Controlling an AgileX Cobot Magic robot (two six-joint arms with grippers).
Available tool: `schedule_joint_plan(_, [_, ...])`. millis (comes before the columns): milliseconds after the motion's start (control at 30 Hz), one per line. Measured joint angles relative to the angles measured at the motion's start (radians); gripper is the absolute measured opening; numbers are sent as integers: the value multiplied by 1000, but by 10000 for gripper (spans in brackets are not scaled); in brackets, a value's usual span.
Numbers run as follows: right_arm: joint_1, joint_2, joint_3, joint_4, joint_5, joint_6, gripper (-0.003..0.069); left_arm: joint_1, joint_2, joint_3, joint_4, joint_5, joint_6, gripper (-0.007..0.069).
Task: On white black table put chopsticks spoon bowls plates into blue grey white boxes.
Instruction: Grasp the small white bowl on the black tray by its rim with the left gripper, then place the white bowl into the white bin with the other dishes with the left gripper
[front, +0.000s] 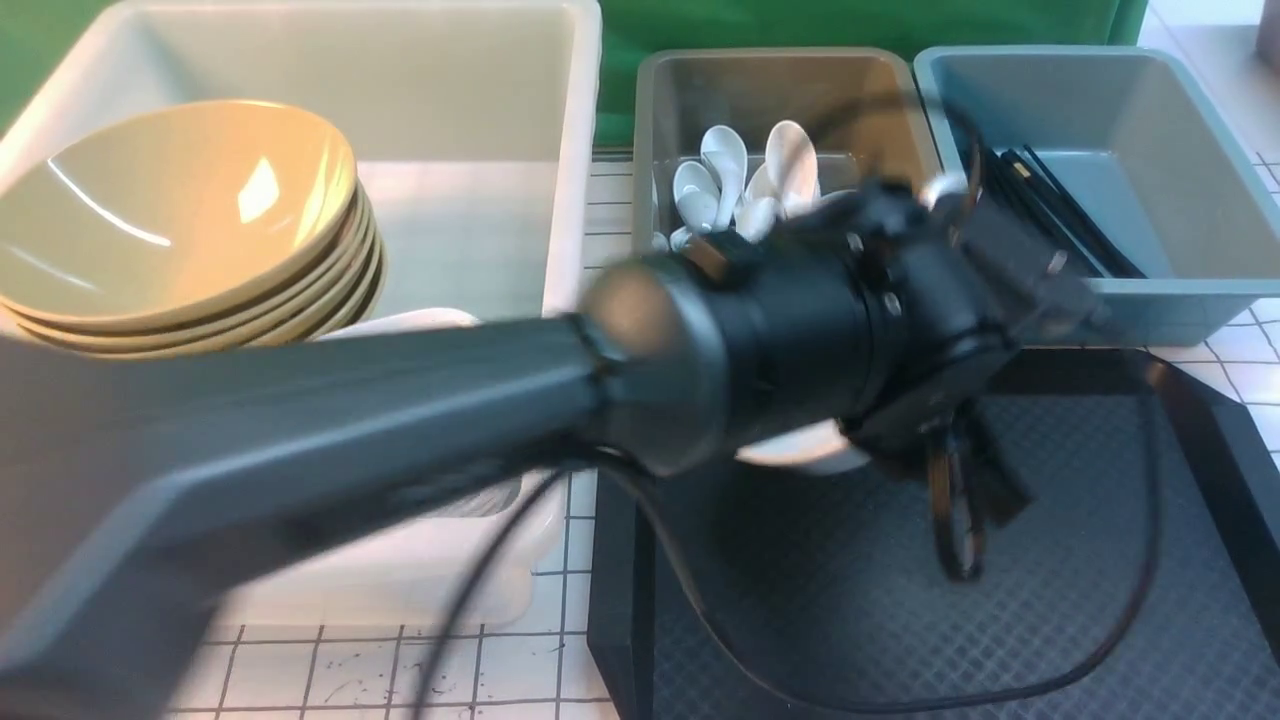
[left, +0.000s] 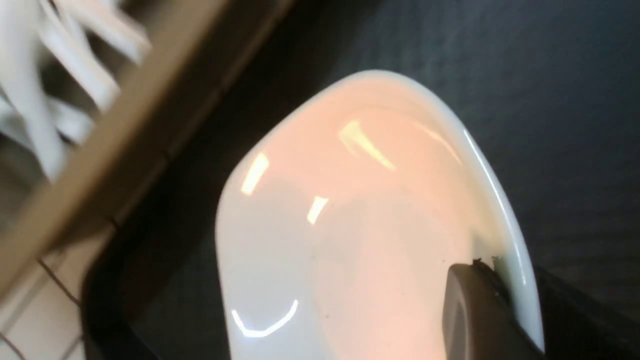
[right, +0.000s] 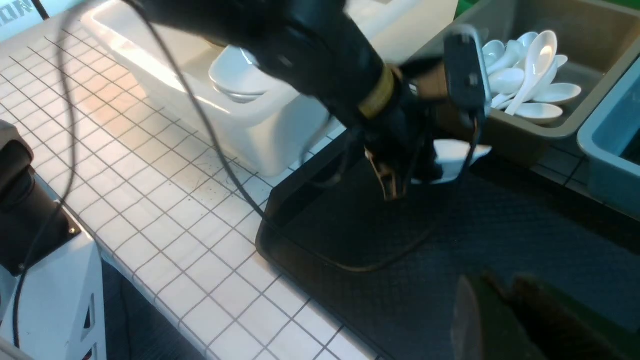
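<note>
We saw left pincer (left: 487, 272) clamped on plate (left: 350, 225) rim, right pincer (right: 506, 312) closed empty; next probably needed carrying to white tub (front: 575, 150).

We see a stack of mustard-olive bowls (front: 170, 220), nested and tilted, at the upper left inside the white tub (front: 575, 150), with white plates (right: 240, 75) stacked beside them. White spoons (front: 740, 180) lie heaped in the grey box (front: 655, 110) at top centre. Black chopsticks (front: 1060, 215) lie in the blue box (front: 1180, 285) at upper right. A lone plate (left: 360, 215), glossy and rounded-square, shows just below the grey box, its rim pinched by the left gripper (left: 492, 280).
</note>
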Motion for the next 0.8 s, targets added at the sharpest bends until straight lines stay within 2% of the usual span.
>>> schedule_joint_plan(167, [0,2,0,0,0,24,78,2,-126,0,4,38,-28,15])
schedule_joint_plan(433, [0,117,0,0,-4,-23,79,41,-338,6,87,296,-130,15])
schedule_joint_plan(533, [0,183,0,0,-8,-40,83,87,-402,83,121,370,-155,15])
schedule_joint_plan(800, [0,213,0,0,-4,-64,87,193,-460,385,199,324,-166,15])
